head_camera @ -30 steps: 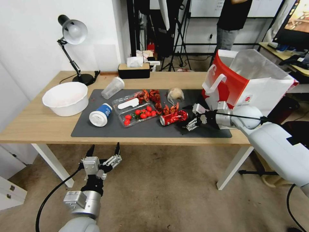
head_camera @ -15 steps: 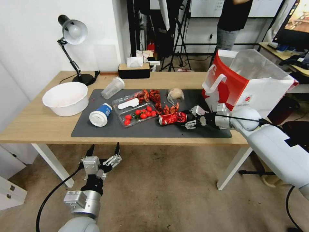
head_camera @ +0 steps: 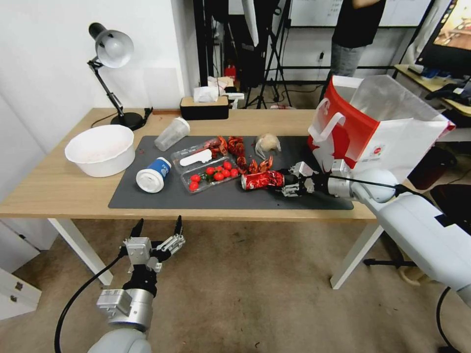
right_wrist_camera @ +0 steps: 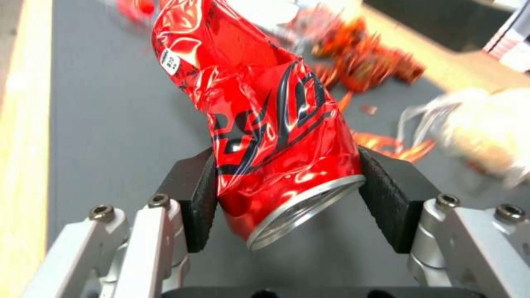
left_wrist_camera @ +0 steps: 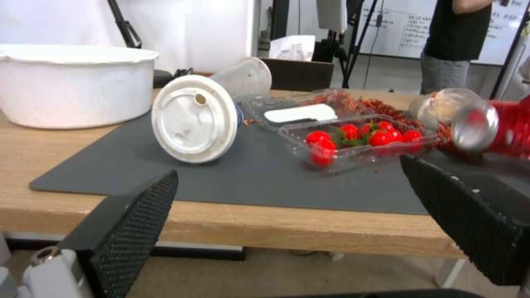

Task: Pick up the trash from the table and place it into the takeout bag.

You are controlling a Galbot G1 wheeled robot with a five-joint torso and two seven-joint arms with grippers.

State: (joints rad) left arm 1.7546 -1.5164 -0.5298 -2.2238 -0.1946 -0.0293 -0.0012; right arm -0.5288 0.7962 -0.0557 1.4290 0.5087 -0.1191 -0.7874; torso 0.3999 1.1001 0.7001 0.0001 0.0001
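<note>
One crushed red can hangs sideways just off mat, long way pointing at right gripper. Pads hug its end, squeezing. Takeout bag just behind. Left gripper in front of table, spread wide.

Desk lamp, tissue box, white bowl
</note>
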